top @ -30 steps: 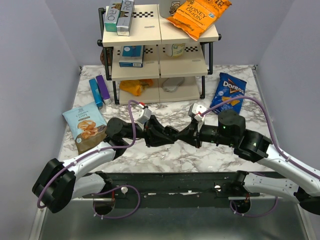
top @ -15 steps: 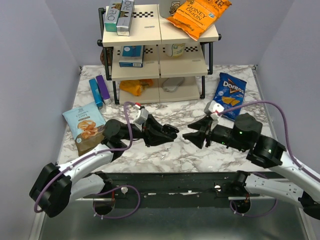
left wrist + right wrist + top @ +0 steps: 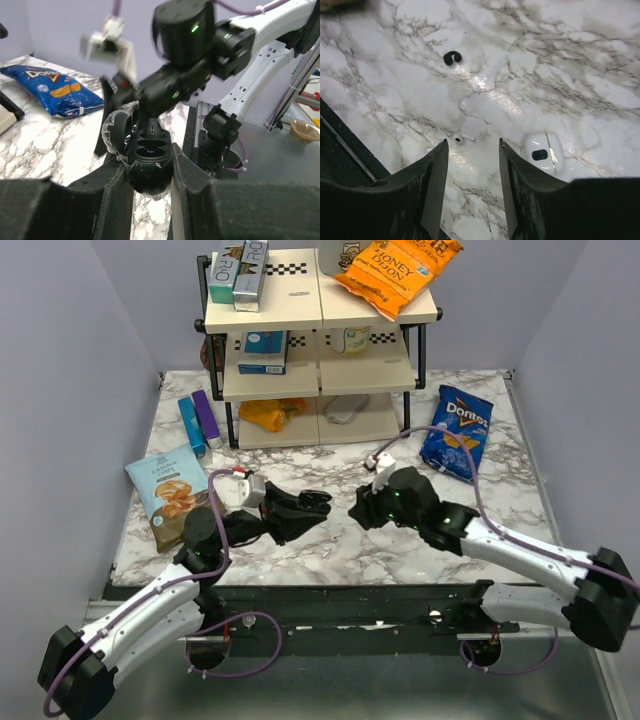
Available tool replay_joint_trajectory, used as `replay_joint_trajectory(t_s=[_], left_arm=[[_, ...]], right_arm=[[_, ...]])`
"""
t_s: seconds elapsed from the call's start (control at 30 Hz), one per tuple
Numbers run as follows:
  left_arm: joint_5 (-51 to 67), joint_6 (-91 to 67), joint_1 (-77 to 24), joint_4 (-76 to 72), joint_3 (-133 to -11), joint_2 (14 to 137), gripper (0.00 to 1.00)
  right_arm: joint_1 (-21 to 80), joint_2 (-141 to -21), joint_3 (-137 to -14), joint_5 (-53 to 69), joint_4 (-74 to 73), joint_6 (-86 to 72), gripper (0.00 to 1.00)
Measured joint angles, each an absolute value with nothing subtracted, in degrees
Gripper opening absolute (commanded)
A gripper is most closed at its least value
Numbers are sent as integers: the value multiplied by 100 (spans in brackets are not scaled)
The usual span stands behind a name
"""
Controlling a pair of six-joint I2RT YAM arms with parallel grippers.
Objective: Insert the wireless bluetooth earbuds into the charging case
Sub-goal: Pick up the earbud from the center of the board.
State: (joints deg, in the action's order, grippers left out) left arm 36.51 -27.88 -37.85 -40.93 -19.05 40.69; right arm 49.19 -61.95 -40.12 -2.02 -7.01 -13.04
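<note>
Left hand point(image 3: 148, 161): pinching the charging case point(image 3: 150, 172) by its two sides, above the desk point(image 3: 560, 60). The side grip leaves the case's mouth free.
Charging case: dark and rounded, with the lid point(image 3: 116, 129) flipped back past one finger. The open face is turned upward, apparently so a bud can be fed in from above.
Inside the case: a dark bud-shaped piece point(image 3: 150, 132) seems seated. It is likely one of the wireless bluetooth earbuds, though this is not certain.
Right hand point(image 3: 472, 146): spread and holding nothing, pointed down at the desk, apart from the left hand. It is probably lining up the next pick.
Between its fingers: a small white stemmed piece point(image 3: 462, 138), lying on the desk.
Just beside one finger: a white pebble-shaped piece point(image 3: 543, 152) with a dark oval. What it is cannot be told.
Beyond the fingertips: a small black curled piece point(image 3: 452, 57), possibly the second earbud but too small to confirm.
Farther off: a Doritos bag point(image 3: 455, 432), lying flat and out of the working path.
</note>
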Motion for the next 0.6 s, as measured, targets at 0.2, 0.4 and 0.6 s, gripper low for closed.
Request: replay_joint_trajectory(t_s=[0.2,0.4,0.6], left_arm=[[3251,-2600,-3837,-3098,-1925,3162,0],[3006,-2462,-3839,-2346,-1951,2598,0],[2733,-2412,-3839,-1890,-1951,2285,0]], right_arm=[[4917,-7975,-4676,244,-93,-1396,48],[4917,-9417,-5959,521,204,-1293,53],[4915,-10433,-6615,740,246,-1240,52]])
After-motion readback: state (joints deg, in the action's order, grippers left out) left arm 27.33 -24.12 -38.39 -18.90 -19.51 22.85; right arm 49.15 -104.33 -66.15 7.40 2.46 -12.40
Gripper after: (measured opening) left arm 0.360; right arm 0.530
